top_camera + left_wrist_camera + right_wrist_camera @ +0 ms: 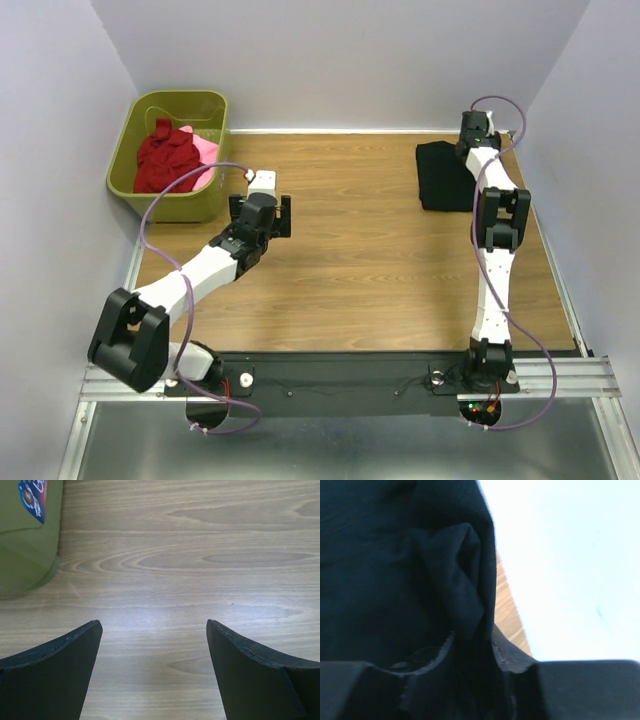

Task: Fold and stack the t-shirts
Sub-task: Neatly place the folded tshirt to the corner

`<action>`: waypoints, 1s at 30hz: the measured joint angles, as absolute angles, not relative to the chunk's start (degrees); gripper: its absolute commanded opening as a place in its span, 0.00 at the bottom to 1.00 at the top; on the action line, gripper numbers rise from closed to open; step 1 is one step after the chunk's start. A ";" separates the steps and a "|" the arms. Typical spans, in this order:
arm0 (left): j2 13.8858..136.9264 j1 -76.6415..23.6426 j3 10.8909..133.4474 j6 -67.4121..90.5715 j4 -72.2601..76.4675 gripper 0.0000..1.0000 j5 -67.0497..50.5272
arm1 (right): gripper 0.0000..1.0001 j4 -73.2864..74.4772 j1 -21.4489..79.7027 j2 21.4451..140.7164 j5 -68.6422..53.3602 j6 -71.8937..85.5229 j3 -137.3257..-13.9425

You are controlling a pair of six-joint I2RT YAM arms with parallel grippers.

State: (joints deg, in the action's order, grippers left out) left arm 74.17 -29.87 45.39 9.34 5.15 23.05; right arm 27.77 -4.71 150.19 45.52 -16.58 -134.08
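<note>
The black t-shirt [443, 177] lies folded on the wooden table at the far right. My right gripper [468, 150] is at its right edge. In the right wrist view my right gripper [472, 645] is partly open around a fold of the black t-shirt [395, 580], and cloth fills the gap between the fingers. A dark red t-shirt [165, 158] and a pink t-shirt [206, 148] lie crumpled in the basket. My left gripper [261, 212] is open and empty over bare wood just right of the basket; the left wrist view shows my left gripper [154, 630] wide open.
The olive-green plastic basket [170, 206] stands at the far left corner; its corner shows in the left wrist view [25, 545]. White walls close in the table on the left, back and right. A metal rail runs along the near edge.
</note>
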 measured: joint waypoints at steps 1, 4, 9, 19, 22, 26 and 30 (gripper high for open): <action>75.16 -29.87 45.39 9.34 5.48 0.97 23.33 | 0.40 27.33 -5.17 150.54 46.09 -16.64 -134.82; 77.95 -29.82 45.39 9.50 5.76 0.97 23.66 | 0.56 26.04 -6.46 151.15 47.75 -16.51 -136.14; 78.76 -29.71 45.39 9.47 6.26 0.98 23.66 | 0.78 24.45 -8.01 151.11 48.49 -15.53 -136.92; 74.52 -29.47 45.39 9.43 6.72 0.97 23.70 | 0.85 23.55 -8.69 131.00 31.51 0.25 -112.22; 71.64 -29.47 45.39 9.23 7.14 0.98 24.12 | 0.83 23.05 -8.71 124.40 22.52 6.74 -103.96; 69.12 -29.43 45.39 8.75 7.66 0.98 24.95 | 0.82 22.46 -8.71 121.93 14.79 13.28 -96.97; 68.73 -29.41 45.39 8.43 7.68 0.98 24.93 | 0.82 23.00 -8.73 122.41 10.35 17.30 -92.36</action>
State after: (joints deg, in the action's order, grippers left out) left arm 68.73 -29.41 45.39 8.43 7.68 24.93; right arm 23.00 -8.73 122.41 10.35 17.30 -92.36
